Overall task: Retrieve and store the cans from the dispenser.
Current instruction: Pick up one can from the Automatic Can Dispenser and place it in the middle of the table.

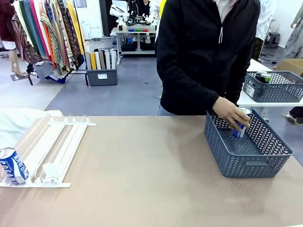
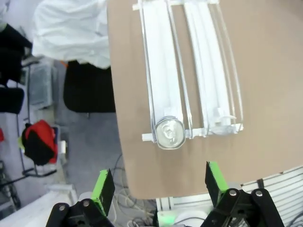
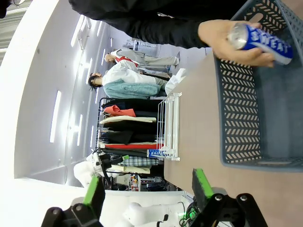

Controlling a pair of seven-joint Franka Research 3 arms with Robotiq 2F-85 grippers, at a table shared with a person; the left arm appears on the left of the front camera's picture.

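Can (image 1: pixel 13 166) in dispenser (image 1: pixel 71 137), person's hand (image 1: pixel 229 112) holding second can (image 1: pixel 243 128) in basket (image 1: pixel 246 163)

Blue with white letters and a shiny silver top on the small metal drink can (image 1: pixel 13 165), in a plain white thin-rail plastic rack (image 1: pixel 57 142) on a light brown flat table top (image 1: pixel 151 189). Same blue and white on the second small can (image 1: pixel 242 124), below a black jacket sleeve (image 1: pixel 199 71) and inside a grey plastic basket (image 1: pixel 246 163) with a zigzag pattern of holes. Bright green pads (image 2: pixel 105 187) on the black fingers of the left gripper (image 2: pixel 158 179) and the right gripper (image 3: pixel 147 183).
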